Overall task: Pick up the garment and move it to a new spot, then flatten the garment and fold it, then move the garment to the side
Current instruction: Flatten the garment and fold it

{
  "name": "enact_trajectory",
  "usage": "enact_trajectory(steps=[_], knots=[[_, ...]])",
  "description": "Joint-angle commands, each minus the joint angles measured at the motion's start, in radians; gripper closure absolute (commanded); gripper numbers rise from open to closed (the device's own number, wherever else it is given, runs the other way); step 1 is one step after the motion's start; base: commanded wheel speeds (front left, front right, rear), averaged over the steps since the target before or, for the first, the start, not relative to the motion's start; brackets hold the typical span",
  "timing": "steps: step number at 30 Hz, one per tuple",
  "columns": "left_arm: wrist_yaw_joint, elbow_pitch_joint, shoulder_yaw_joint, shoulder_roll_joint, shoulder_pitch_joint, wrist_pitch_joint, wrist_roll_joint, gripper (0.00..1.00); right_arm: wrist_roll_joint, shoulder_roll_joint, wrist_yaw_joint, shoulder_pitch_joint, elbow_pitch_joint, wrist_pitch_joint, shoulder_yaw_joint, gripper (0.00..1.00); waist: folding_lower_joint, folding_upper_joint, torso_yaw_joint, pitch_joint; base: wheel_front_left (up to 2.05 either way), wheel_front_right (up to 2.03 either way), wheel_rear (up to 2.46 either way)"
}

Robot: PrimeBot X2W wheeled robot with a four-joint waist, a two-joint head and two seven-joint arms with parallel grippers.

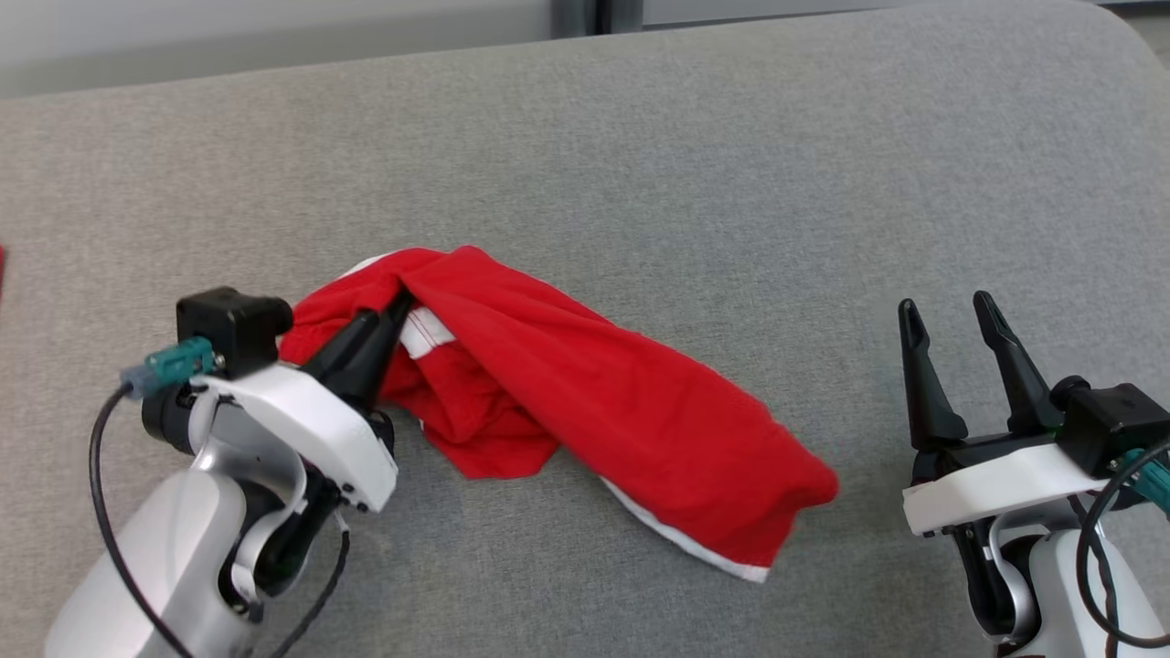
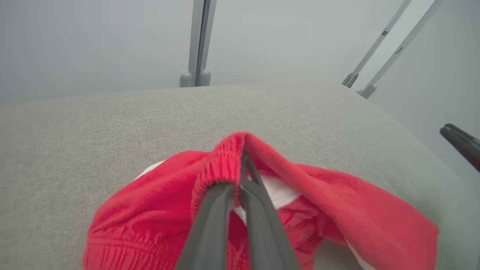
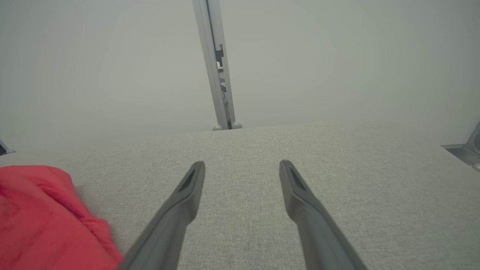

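Observation:
The garment [image 1: 585,393] is a crumpled pair of red shorts with white trim, lying on the grey surface [image 1: 640,137] and stretching from centre left down to the right. My left gripper [image 1: 395,306] is shut on its elastic waistband at the upper left end. In the left wrist view the waistband [image 2: 221,165] bunches up around the closed fingertips of that gripper [image 2: 242,165]. My right gripper [image 1: 946,311] stands open at the lower right, apart from the garment. In the right wrist view it [image 3: 242,167] hovers over bare fabric, with the garment's end [image 3: 41,217] at its lower left.
The grey padded surface ends at a rounded far edge [image 1: 823,23] with a pale wall behind. A metal post [image 3: 219,75] rises beyond that edge. A sliver of something red [image 1: 2,270] shows at the left border.

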Motion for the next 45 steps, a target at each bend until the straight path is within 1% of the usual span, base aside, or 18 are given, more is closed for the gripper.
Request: enact_trajectory(steps=[1, 7, 8, 9, 10, 12, 18, 24, 26, 28, 33, 34, 37, 41, 45], knots=[[-0.008, 0.04, 0.005, -0.005, -0.028, -0.003, -0.011, 1.0, 0.004, -0.006, 0.002, -0.008, 0.002, -0.005, -0.001, 0.0, 0.0, 0.0, -0.011, 0.011, 0.0, 0.0, 0.0], [-0.05, 0.215, -0.009, -0.039, -0.083, -0.003, -0.035, 1.0, 0.008, -0.006, 0.002, -0.02, 0.01, -0.013, 0.003, 0.0, 0.0, 0.0, -0.021, 0.029, 0.0, 0.0, 0.0], [-0.056, 0.236, -0.012, -0.045, -0.086, -0.008, -0.033, 0.89, 0.008, -0.006, 0.002, -0.02, 0.011, -0.013, 0.001, 0.0, 0.0, 0.0, -0.02, 0.03, 0.0, 0.0, 0.0], [-0.059, 0.254, -0.014, -0.049, -0.09, -0.015, -0.029, 0.55, 0.007, -0.006, 0.002, -0.019, 0.012, -0.014, -0.001, 0.0, 0.0, 0.0, -0.018, 0.03, 0.0, 0.0, 0.0], [-0.063, 0.267, -0.018, -0.055, -0.093, -0.023, -0.025, 0.0, 0.005, -0.006, 0.002, -0.019, 0.014, -0.013, -0.003, 0.0, 0.0, 0.0, -0.016, 0.029, 0.0, 0.0, 0.0], [-0.062, 0.284, -0.022, -0.059, -0.097, -0.047, -0.01, 0.0, 0.0, -0.006, 0.002, -0.019, 0.014, -0.01, -0.007, 0.0, 0.0, 0.0, -0.008, 0.025, 0.0, 0.0, 0.0], [-0.034, 0.289, -0.021, -0.073, -0.043, -0.12, 0.01, 0.0, -0.009, -0.006, 0.002, -0.013, 0.015, 0.001, -0.016, 0.0, 0.0, 0.0, 0.023, -0.005, 0.0, 0.0, 0.0], [-0.021, 0.262, -0.018, -0.058, 0.025, -0.138, -0.002, 0.0, -0.014, -0.006, 0.002, 0.001, 0.011, 0.008, -0.018, 0.0, 0.0, 0.0, 0.047, -0.031, 0.0, 0.0, 0.0], [-0.007, 0.244, -0.009, -0.05, 0.053, -0.154, -0.003, 0.0, -0.017, -0.006, 0.002, 0.003, 0.009, 0.012, -0.018, 0.0, 0.0, 0.0, 0.054, -0.039, 0.0, 0.0, 0.0], [0.019, 0.223, 0.005, -0.046, 0.086, -0.183, 0.004, 0.0, -0.019, -0.006, 0.002, 0.009, 0.007, 0.017, -0.019, 0.0, 0.0, 0.0, 0.06, -0.049, 0.0, 0.0, 0.0], [0.09, 0.154, 0.071, -0.044, 0.141, -0.288, 0.01, 0.0, -0.026, -0.006, 0.002, 0.023, -0.002, 0.023, -0.035, 0.0, 0.0, 0.0, 0.081, -0.074, 0.0, 0.0, 0.0], [0.109, 0.125, 0.097, -0.038, 0.152, -0.329, 0.02, 0.0, -0.032, -0.006, 0.002, 0.027, -0.009, 0.029, -0.039, 0.0, 0.0, 0.0, 0.088, -0.083, 0.0, 0.0, 0.0], [0.131, 0.082, 0.132, -0.028, 0.151, -0.373, 0.044, 0.0, -0.039, -0.006, 0.002, 0.036, -0.019, 0.036, -0.043, 0.0, 0.0, 0.0, 0.096, -0.096, 0.0, 0.0, 0.0], [0.152, 0.029, 0.182, -0.017, 0.143, -0.401, 0.093, 0.0, -0.052, -0.006, 0.002, 0.043, -0.034, 0.047, -0.049, 0.0, 0.0, 0.0, 0.104, -0.109, 0.0, 0.0, 0.0], [0.153, -0.003, 0.22, -0.004, 0.172, -0.407, 0.135, 0.0, -0.061, -0.006, 0.002, 0.052, -0.052, 0.058, -0.049, 0.0, 0.0, 0.0, 0.105, -0.118, 0.0, 0.0, 0.0]])
